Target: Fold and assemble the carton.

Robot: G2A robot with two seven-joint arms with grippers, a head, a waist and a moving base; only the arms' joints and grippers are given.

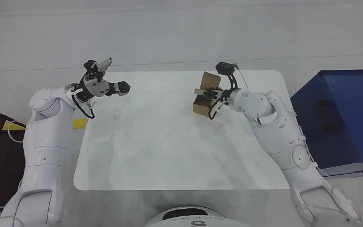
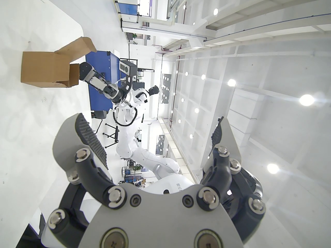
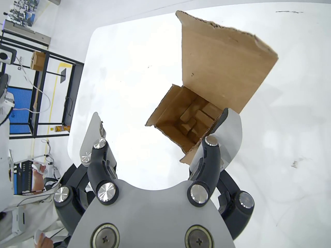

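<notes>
Flaps [image 3: 190,124] lie folded inside the brown cardboard carton [image 3: 219,73], we see from the right wrist; left gripper [image 2: 150,121] and right gripper [image 3: 161,117] spread wide.

In the top view the right gripper [image 1: 206,93] lies over the middle of the carton [image 1: 202,107], so where it meets the cardboard cannot be told. In the right wrist view one finger [image 3: 232,135] covers the near corner of the carton's wall. In the left wrist view that gripper's tip sits at a side flap [image 2: 74,74], but contact is too small to tell. The blue bin [image 1: 332,119] is cut off by the picture's edge.
</notes>
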